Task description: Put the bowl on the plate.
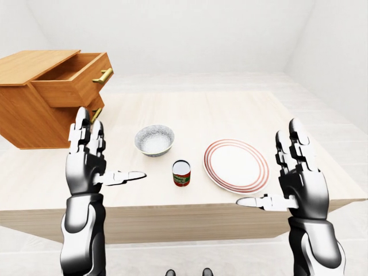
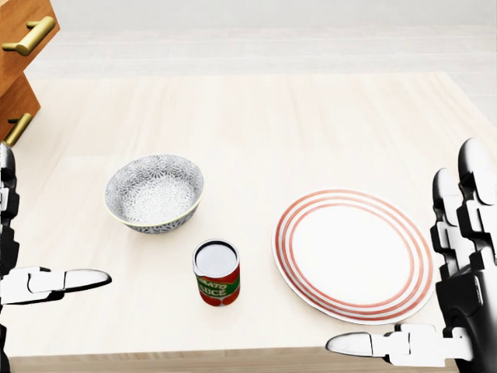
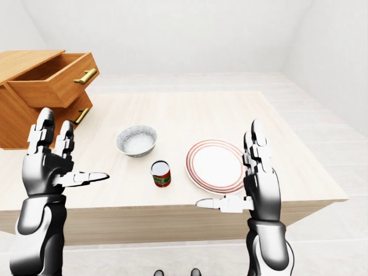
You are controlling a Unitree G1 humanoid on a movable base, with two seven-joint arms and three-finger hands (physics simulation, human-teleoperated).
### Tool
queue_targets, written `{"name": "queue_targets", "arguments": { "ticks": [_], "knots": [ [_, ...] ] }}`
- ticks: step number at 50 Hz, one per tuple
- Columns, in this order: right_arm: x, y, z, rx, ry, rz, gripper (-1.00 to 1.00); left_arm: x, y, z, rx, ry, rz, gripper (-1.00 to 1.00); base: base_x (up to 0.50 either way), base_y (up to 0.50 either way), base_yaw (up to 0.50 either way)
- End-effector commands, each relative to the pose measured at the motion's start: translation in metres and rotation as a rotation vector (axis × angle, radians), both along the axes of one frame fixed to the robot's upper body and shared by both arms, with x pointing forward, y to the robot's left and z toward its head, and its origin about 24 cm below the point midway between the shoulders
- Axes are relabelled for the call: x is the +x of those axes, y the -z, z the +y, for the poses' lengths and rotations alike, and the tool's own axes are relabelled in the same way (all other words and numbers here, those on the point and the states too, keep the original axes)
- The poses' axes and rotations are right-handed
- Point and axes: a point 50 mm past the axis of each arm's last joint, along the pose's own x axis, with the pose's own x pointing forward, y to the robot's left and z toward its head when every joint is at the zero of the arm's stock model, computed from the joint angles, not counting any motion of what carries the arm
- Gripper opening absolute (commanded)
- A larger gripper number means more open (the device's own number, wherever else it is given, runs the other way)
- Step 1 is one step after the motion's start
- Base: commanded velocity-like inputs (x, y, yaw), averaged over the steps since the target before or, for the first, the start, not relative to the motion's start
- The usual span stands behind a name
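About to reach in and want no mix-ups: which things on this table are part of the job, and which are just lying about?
For the job:
- bowl, patterned, empty, left of the can
- plate, red-ringed, bare
- left hand and right hand, both open, holding nothing

Lying about:
- can, upright between bowl and plate
- wooden drawer unit, top drawer open

the only lettering is on the red and green label of the small can (image 2: 217, 273), white words too blurred to read for certain.

Drawer cabinet (image 1: 40, 98) cropped at left edge, can (image 2: 217, 273) label possibly illegible
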Motion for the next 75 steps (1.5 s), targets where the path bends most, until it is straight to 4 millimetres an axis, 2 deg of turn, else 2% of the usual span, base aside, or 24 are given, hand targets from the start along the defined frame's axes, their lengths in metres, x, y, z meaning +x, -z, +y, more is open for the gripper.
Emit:
{"name": "queue_targets", "arguments": {
  "ticks": [1, 7, 12, 22, 29, 41, 53, 68, 75],
  "knots": [
    [-0.003, -0.002, -0.003, -0.009, 0.017, -0.008, 1.00, -0.002, -0.019, 0.014, -0.022, -0.031, -0.086, 1.00, 0.00, 0.00, 0.00],
    [-0.003, -0.005, -0.007, 0.026, 0.027, -0.033, 1.00, -0.004, -0.024, 0.018, -0.037, -0.036, -0.112, 1.00, 0.00, 0.00, 0.00],
    [-0.003, -0.006, -0.007, 0.022, 0.025, -0.034, 1.00, 0.008, -0.017, 0.019, -0.047, -0.045, -0.069, 1.00, 0.04, -0.04, 0.00],
    [-0.001, -0.004, -0.008, 0.020, 0.032, -0.026, 1.00, 0.005, -0.022, 0.020, -0.049, -0.054, -0.094, 1.00, 0.28, -0.26, 0.00],
    [0.002, -0.004, -0.009, 0.016, 0.043, -0.029, 1.00, 0.008, -0.014, 0.019, -0.047, -0.057, -0.053, 1.00, 0.26, -0.17, 0.00],
    [0.006, 0.000, -0.007, 0.009, 0.039, -0.011, 1.00, 0.011, -0.009, 0.019, -0.049, -0.052, -0.032, 1.00, 0.00, 0.00, 0.00],
    [0.007, -0.001, -0.004, -0.003, 0.022, -0.010, 1.00, 0.013, -0.006, 0.019, -0.047, -0.046, -0.014, 1.00, 0.00, -0.25, 0.00],
    [0.005, -0.005, -0.004, -0.024, 0.028, -0.028, 1.00, 0.009, -0.012, 0.019, -0.038, -0.048, -0.041, 1.00, 0.00, 0.00, 0.00],
    [0.004, -0.006, -0.004, -0.033, 0.037, -0.028, 1.00, 0.004, -0.016, 0.019, -0.037, -0.044, -0.064, 1.00, 0.37, -0.04, 0.00]
  ]
}}
